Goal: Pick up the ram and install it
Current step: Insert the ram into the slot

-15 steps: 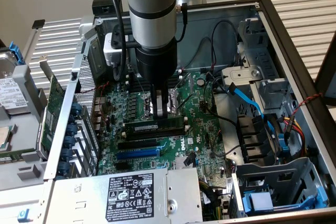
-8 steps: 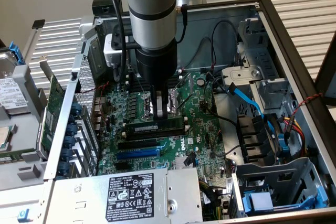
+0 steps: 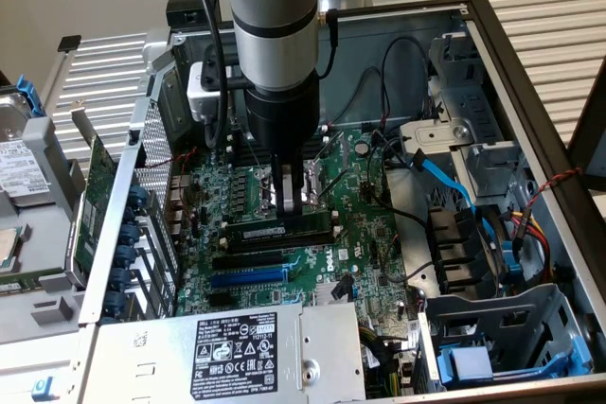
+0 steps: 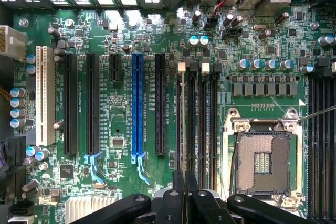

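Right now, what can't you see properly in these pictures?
Exterior view: whether the tool touches the ram; too small.
Exterior view: the board behind the arm, hidden by it.
Wrist view: ends of the slots, covered by the tool.
Exterior view: print on the label, too small.

Exterior view: high over open computer case (image 3: 369, 30), angled down, mid distance. Wrist view: above gripper (image 4: 185, 177), straight down, close on motherboard (image 4: 118, 116). Shared: blue expansion slot (image 3: 248, 277).

Open room lies above the motherboard (image 3: 369, 234) at the frame's centre. The power supply (image 3: 246, 352) walls the lower edge, the drive cage (image 3: 502, 328) and blue cable (image 3: 443, 180) crowd the exterior view's right, the slotted bracket wall (image 3: 151, 196) the left.
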Robot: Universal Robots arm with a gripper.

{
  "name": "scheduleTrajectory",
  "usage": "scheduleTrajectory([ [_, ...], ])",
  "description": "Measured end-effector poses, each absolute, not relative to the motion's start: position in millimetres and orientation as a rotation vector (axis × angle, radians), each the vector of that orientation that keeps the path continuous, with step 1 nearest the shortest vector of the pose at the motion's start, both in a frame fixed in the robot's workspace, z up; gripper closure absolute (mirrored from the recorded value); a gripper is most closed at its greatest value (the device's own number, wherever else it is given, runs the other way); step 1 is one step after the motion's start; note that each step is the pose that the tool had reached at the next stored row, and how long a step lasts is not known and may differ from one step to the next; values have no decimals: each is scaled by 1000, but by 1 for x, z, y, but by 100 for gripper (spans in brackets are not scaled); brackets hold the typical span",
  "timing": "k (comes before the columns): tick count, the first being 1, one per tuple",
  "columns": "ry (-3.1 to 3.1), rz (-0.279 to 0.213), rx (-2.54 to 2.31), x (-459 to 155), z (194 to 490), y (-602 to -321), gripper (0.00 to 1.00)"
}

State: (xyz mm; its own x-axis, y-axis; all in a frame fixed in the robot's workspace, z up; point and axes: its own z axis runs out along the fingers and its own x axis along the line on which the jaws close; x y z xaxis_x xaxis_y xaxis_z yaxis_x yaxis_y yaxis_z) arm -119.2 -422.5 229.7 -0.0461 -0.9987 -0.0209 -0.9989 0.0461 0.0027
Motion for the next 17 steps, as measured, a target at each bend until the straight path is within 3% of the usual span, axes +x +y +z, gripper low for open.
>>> scheduleTrajectory([
  [17,2268,25,-2155,-119,228,-423,88],
])
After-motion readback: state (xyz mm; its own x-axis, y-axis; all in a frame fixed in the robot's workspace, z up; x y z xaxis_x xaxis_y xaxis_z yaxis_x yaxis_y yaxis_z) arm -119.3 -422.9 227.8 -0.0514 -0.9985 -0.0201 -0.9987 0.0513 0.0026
